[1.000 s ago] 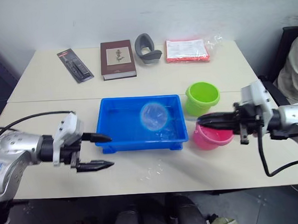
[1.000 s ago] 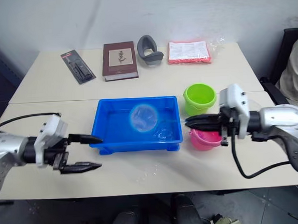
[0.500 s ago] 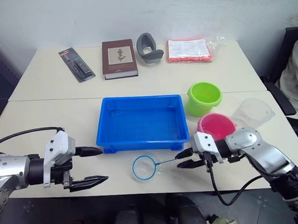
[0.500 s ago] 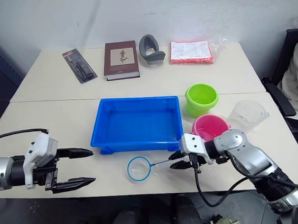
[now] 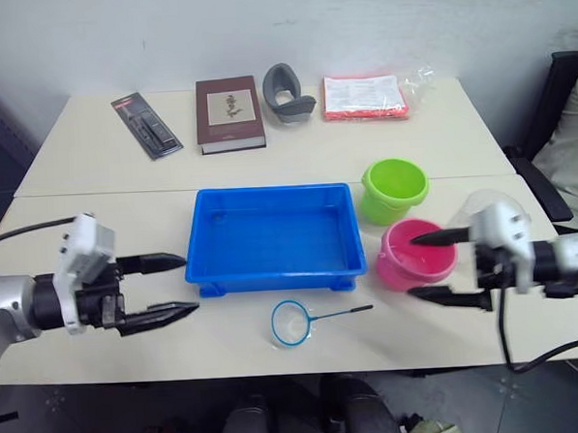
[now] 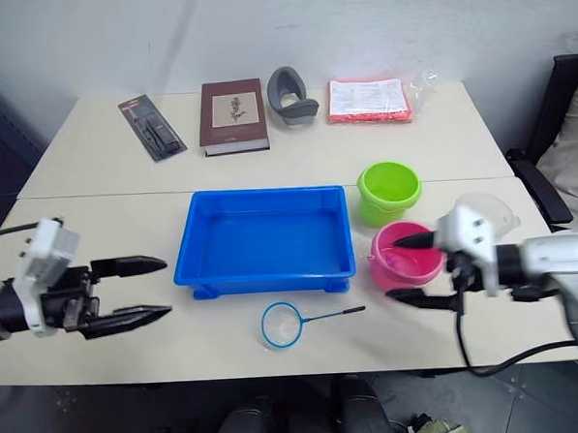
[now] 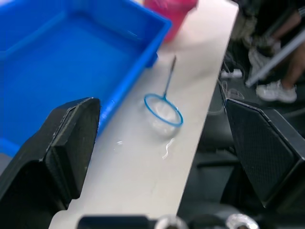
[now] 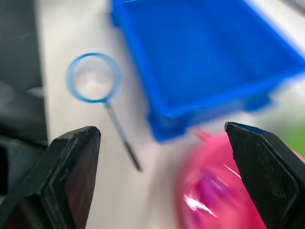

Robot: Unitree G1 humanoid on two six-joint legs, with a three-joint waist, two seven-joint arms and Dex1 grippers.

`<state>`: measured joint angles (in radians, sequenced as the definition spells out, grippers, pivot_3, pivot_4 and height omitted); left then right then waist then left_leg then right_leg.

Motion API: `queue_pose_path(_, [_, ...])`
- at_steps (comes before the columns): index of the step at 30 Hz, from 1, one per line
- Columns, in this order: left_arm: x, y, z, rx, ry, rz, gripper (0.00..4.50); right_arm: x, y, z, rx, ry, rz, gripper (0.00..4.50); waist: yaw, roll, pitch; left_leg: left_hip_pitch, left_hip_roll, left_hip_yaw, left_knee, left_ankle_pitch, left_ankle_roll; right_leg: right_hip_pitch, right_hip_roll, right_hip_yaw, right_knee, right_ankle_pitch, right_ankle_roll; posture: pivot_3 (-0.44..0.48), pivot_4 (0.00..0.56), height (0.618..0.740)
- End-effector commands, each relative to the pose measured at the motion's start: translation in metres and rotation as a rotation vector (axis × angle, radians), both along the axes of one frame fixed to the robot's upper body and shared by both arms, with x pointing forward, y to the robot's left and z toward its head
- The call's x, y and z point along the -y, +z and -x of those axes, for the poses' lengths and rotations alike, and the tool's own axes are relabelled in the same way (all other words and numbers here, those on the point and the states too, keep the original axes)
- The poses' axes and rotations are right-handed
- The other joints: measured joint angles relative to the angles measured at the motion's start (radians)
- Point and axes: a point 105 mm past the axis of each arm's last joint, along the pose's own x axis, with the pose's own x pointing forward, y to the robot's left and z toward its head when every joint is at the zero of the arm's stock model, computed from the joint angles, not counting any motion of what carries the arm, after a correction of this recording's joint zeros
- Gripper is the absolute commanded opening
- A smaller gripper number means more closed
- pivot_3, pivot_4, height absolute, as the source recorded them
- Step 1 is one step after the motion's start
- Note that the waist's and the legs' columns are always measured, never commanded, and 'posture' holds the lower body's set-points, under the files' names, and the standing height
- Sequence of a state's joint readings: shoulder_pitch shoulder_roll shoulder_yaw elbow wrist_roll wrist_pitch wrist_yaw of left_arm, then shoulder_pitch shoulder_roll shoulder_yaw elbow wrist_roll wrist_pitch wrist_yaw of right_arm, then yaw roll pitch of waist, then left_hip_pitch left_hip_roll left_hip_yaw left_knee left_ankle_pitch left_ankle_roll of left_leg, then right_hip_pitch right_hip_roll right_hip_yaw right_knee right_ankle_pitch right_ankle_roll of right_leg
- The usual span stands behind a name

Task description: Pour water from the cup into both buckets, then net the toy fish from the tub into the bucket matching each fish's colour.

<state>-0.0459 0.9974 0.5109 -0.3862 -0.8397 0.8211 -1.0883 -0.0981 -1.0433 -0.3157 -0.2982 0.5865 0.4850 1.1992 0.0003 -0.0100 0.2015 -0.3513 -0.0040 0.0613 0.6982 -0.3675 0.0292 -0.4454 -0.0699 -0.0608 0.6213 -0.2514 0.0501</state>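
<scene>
Now both hands spread, round mesh net (image 5: 296,322) flat beside glossy rectangular blue tub (image 5: 273,273)

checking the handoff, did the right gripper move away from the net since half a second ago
Yes. The right gripper has left the net and now sits open beside the pink bucket.

Clear cup (image 5: 490,209) partly hidden behind the right hand (image 5: 439,266); pink bucket's (image 8: 224,191) contents blurred.
</scene>
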Motion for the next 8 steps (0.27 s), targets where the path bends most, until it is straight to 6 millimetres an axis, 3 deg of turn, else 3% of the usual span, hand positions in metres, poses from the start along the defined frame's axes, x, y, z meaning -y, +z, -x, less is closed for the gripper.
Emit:
queue_pose_path(1, [-0.017, 0.015, -0.011, 0.056, 0.077, 0.046, 4.5, 0.066, 0.023, -0.002, 0.049, -0.295, -0.106, 4.43, 0.001, 0.0, 0.0, 0.0, 0.0, 0.0, 0.0, 0.0, 0.0, 0.0, 0.0, 0.0, 0.0, 0.0, 0.0, 0.0, 0.15, 0.74])
queue_pose_path(4, [-0.023, 0.011, -0.012, 0.033, 0.083, 0.021, 4.5, 0.102, 0.011, 0.009, 0.05, -0.428, -0.08, 4.43, 0.002, 0.0, 0.0, 0.0, 0.0, 0.0, 0.0, 0.0, 0.001, 0.001, 0.0, 0.0, -0.001, 0.0, 0.0, 0.0, 0.15, 0.74])
queue_pose_path(8, [-0.023, 0.009, -0.013, 0.035, 0.063, 0.009, 4.5, 0.112, 0.003, 0.019, 0.048, -0.481, -0.084, 4.43, 0.0, 0.0, 0.0, 0.0, 0.0, 0.001, -0.001, 0.0, 0.001, 0.0, 0.0, 0.0, -0.001, 0.0, 0.0, 0.0, 0.15, 0.74])
